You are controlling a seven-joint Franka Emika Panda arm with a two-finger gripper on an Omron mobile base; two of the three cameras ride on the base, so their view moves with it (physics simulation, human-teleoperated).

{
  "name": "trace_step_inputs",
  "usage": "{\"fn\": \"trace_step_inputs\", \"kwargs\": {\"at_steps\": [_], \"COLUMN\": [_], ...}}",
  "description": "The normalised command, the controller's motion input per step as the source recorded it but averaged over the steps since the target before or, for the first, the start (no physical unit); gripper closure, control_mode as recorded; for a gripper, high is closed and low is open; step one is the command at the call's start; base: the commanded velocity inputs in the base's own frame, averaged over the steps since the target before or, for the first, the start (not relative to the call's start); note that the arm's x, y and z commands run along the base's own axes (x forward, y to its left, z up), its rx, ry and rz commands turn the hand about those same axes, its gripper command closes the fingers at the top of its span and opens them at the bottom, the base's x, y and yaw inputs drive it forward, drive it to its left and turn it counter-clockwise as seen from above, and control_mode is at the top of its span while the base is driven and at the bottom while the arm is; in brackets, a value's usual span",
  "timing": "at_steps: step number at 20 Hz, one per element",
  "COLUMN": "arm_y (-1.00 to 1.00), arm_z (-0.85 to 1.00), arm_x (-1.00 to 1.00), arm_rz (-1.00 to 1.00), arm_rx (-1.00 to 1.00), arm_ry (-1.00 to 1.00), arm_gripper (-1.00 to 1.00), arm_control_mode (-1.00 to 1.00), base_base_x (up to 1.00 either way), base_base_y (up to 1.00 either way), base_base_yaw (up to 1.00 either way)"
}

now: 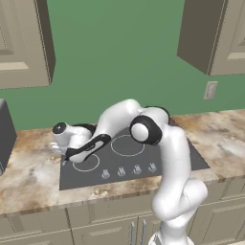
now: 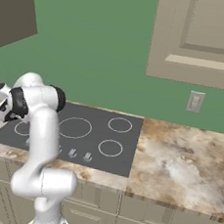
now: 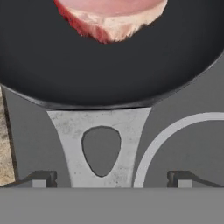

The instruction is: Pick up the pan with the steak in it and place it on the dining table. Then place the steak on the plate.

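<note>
From the hand camera I see my gripper (image 3: 111, 178) with its jaws spread wide apart, one small dark fingertip (image 3: 41, 178) low on either side, nothing between them but the pan's handle (image 3: 101, 144). That handle is a flat grey piece with a teardrop hole in it, and it runs straight up the view from between the tips to the pan (image 3: 109, 74), widening where it meets the rim. So the pan's long axis lines up with my hand, handle pointing back at me. The pan itself is black and round, sitting on the dark cooktop (image 3: 183, 144), beside a white burner ring (image 3: 170, 135). Farther in, the steak (image 3: 109, 17) lies inside the pan, pink with a paler cut edge.

In the left base view the arm is folded low, with the hand (image 1: 72, 139) over the cooktop's left end, on the marbled counter (image 1: 225, 139).
</note>
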Motion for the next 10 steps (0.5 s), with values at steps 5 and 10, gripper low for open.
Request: {"fn": "trace_step_inputs", "kwargs": {"at_steps": [5, 10], "arm_y": [0.07, 0.0], "arm_z": [-0.52, 0.02], "arm_x": [0.07, 0.05], "arm_rz": [0.0, 0.0], "arm_rx": [-0.08, 0.0], "arm_ry": [0.02, 0.01], "arm_gripper": [1.0, 1.0], "arm_control_mode": [-1.0, -1.0], "base_base_x": [0.0, 0.0], "base_base_y": [0.0, 0.0], "base_base_yaw": [0.0, 0.0]}}
